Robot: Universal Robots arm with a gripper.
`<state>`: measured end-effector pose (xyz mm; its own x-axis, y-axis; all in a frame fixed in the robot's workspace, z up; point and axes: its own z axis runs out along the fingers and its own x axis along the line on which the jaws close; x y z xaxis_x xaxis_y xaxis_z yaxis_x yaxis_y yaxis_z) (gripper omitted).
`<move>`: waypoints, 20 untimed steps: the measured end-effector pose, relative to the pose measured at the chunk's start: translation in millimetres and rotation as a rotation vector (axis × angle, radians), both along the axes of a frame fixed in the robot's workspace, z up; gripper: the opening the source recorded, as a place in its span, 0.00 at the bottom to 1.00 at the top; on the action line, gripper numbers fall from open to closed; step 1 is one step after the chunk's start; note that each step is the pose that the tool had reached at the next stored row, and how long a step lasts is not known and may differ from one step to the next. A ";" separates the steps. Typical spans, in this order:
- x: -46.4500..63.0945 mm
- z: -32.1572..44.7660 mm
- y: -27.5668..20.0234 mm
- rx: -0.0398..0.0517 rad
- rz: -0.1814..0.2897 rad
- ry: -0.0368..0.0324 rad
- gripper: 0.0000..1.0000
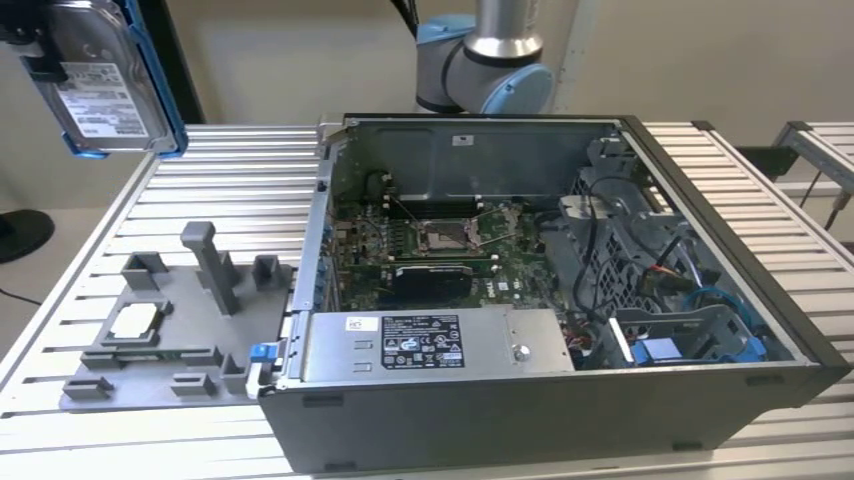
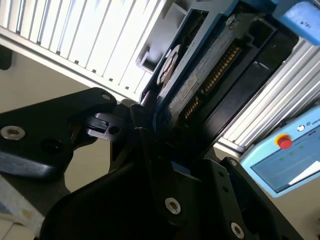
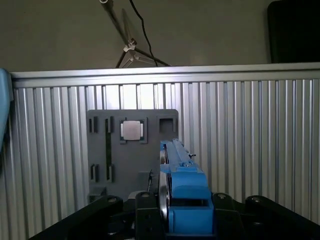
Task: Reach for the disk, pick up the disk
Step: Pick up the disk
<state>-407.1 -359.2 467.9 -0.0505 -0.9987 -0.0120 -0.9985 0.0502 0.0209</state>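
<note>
**Exterior view.** The disk (image 1: 104, 85) is held aloft at the upper corner on the exterior view's left, well clear of the counter (image 1: 240, 170). It stands roughly upright with a slight tilt, its white label faces the camera, and a blue rail runs down its edge. Black gripper hardware meets its edge on the exterior view's left. An open computer case (image 1: 747, 330) sits on the counter from the centre to the exterior view's right. A silver box with a black-white label (image 1: 427, 345) is mounted along the case's near side. A grey fixture (image 1: 174, 340) lies on the counter just beside the case, on the exterior view's left, and it carries a small square chip (image 1: 134, 320). The arm's base joint (image 1: 481, 60) rises behind the case.

**Second wrist view.** The disk (image 2: 200, 85) runs diagonally between the black jaws, which are clamped against it. Its blue rail and a row of connector pins are visible. A light-blue pendant (image 2: 285, 160) with a red button lies beyond the counter edge.

**First wrist view.** The disk (image 3: 182, 185) is seen edge-on, blue rail uppermost, with the jaws closed on both of its flat sides. The fixture and chip lie on the ribbed counter beyond the disk.
</note>
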 end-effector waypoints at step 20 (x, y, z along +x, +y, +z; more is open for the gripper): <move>38.5 6.0 0.0 -0.0004 -0.001 0.0098 0.00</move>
<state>-368.6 -359.2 474.0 -0.0512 -0.9986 -0.0111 -0.9982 0.0508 0.0306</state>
